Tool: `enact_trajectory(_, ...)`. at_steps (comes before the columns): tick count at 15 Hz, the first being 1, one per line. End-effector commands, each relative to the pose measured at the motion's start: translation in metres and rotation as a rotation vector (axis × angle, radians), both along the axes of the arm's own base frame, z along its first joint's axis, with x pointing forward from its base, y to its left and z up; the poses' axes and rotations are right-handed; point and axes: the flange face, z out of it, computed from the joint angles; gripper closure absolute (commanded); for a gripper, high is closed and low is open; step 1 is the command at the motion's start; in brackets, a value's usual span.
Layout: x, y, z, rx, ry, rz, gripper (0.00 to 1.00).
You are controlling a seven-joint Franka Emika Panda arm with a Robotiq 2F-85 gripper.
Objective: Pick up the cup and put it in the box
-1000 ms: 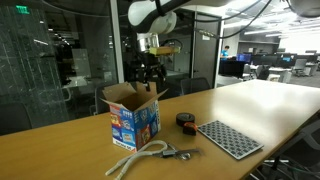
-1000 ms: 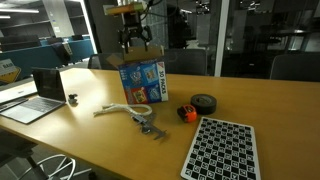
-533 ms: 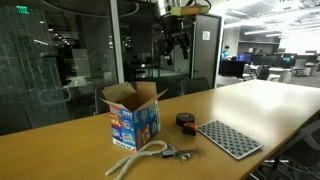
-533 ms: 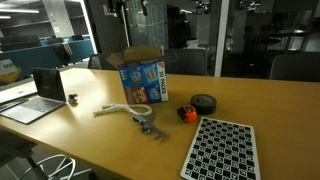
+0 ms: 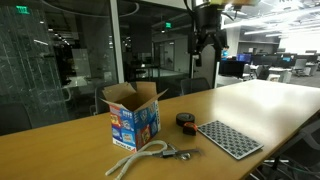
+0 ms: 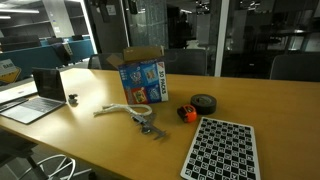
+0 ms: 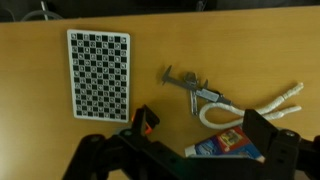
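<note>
Cup unseen, maybe inside box [image 5: 132,118]; judged light, stiff, graspable at rim. End effector [image 5: 203,48] high, fingers apart, empty.

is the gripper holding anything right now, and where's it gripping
Nothing: the gripper is open, its fingers apart with nothing between them.

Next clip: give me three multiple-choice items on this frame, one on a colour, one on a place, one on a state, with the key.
1. The box's sides are mainly: A green; B blue; C white.
2. The claw is: A high above the table; B resting on it; C inside the box.
3. The box's flaps are: A taped shut; B torn off; C open.
Key: 1 B, blue printed sides show in both exterior views. 2 A, it hangs near the picture's top edge. 3 C, the brown flaps stand up.
</note>
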Motion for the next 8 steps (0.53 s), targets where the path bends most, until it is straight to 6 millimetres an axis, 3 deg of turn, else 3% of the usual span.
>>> enact_trajectory(1, -0.066, -0.04, -0.032, 0.016, 0.059, -0.054, 0.0)
enact_trajectory(4, -0.108, -0.069, -0.055, 0.069, 0.05, -0.009, 0.0)
enact_trajectory(8, -0.132, -0.09, -0.061, 0.161, -0.033, 0.104, 0.0)
